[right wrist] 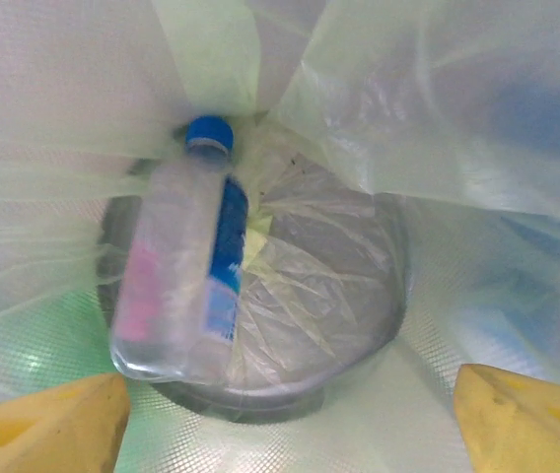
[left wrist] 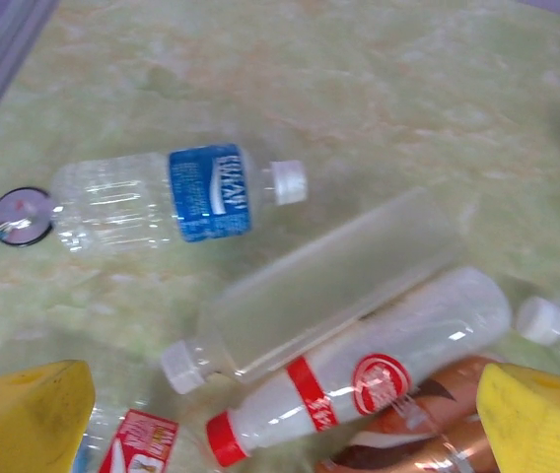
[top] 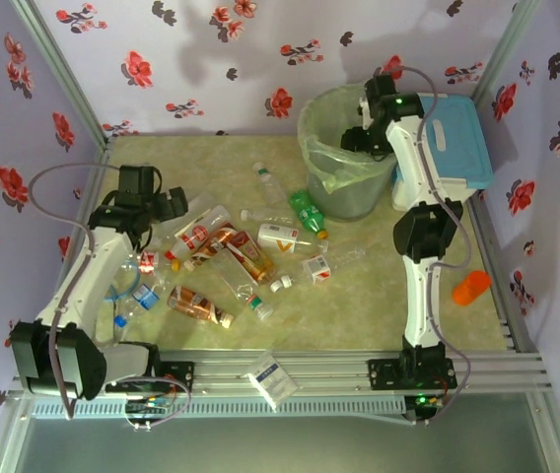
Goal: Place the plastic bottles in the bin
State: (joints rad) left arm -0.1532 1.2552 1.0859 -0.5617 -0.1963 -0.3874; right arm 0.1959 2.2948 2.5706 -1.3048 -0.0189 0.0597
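Note:
Several plastic bottles [top: 223,258] lie in a heap on the table's left half, and a green one [top: 308,212] lies near the bin [top: 312,138]. My left gripper [top: 158,203] hangs open over the heap. In its wrist view the left gripper [left wrist: 280,414] has its yellow fingers on either side of a white red-capped bottle [left wrist: 359,379], with a frosted bottle [left wrist: 329,286] and a blue-labelled bottle [left wrist: 162,197] beyond. My right gripper [top: 364,126] is over the bin. Seen from the wrist, the right gripper [right wrist: 285,424] is open, and a blurred blue-capped bottle [right wrist: 176,266] lies loose inside the lined bin [right wrist: 408,99].
A blue-lidded white cooler box [top: 455,143] stands right of the bin. An orange object [top: 470,287] lies by the right wall. A small white packet [top: 271,378] rests on the front rail. Flowered walls close in the table on three sides.

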